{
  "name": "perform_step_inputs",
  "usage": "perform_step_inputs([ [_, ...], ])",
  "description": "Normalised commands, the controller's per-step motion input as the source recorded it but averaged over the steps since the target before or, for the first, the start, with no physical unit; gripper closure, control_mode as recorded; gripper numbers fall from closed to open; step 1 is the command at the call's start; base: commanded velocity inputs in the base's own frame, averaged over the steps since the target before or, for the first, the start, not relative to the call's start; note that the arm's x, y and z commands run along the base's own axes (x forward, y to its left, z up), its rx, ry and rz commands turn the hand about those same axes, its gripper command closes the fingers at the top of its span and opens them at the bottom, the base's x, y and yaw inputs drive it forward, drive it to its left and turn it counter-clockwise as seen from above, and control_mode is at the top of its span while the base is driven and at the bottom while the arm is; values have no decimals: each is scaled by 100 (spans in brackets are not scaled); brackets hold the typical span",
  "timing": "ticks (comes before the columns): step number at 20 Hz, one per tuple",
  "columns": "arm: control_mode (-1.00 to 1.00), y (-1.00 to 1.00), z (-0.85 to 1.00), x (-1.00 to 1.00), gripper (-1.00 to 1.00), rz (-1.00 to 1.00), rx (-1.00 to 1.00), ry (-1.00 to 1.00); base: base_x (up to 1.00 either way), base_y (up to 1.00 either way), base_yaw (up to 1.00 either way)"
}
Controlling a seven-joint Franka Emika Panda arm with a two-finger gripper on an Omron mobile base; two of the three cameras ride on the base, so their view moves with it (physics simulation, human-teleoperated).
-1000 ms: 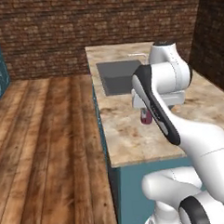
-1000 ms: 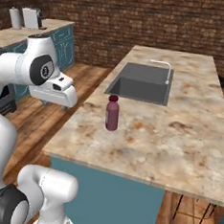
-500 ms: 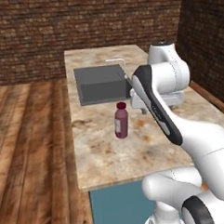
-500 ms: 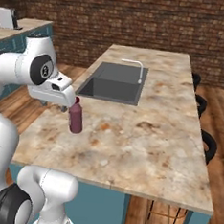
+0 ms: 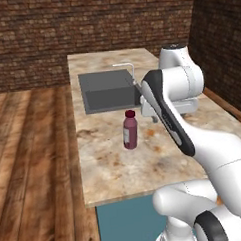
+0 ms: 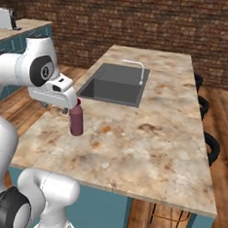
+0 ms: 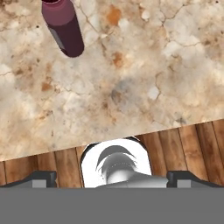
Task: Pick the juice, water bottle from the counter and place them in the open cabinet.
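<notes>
Marbled counter [image 5: 120, 167], cylindrical maroon juice [image 5: 130, 130]

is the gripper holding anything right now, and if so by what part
Nothing is held. The gripper is open and empty above the counter; the juice stands apart on it, untouched.

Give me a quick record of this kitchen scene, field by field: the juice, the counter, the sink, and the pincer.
juice: upright on the counter, maroon cap on, standing apart from the sink
counter: beige marbled stone over teal base cabinets
sink: dark basin set into the counter, with a faucet at its right side
pincer: open, holding nothing, above the counter edge, not touching the juice
task state: juice not yet picked up
</notes>
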Motion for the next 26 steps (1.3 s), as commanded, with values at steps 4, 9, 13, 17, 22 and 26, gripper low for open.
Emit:
perform_step_inputs([
  [4,100,0,0,0,-100,0,0,0,0,0,0],
  [9,-100,0,-1,-1,-100,0,1,0,0,0,0],
  [13,-100,0,-15,11,-100,31,9,2,0,0,0],
  [17,-100,0,-15,38,-100,55,8,0,0,0,0],
  [22,-100,-11,-7,51,-100,51,7,0,0,0,0],
  [26,-100,-23,0,99,-100,32,8,-2,0,0,0],
])
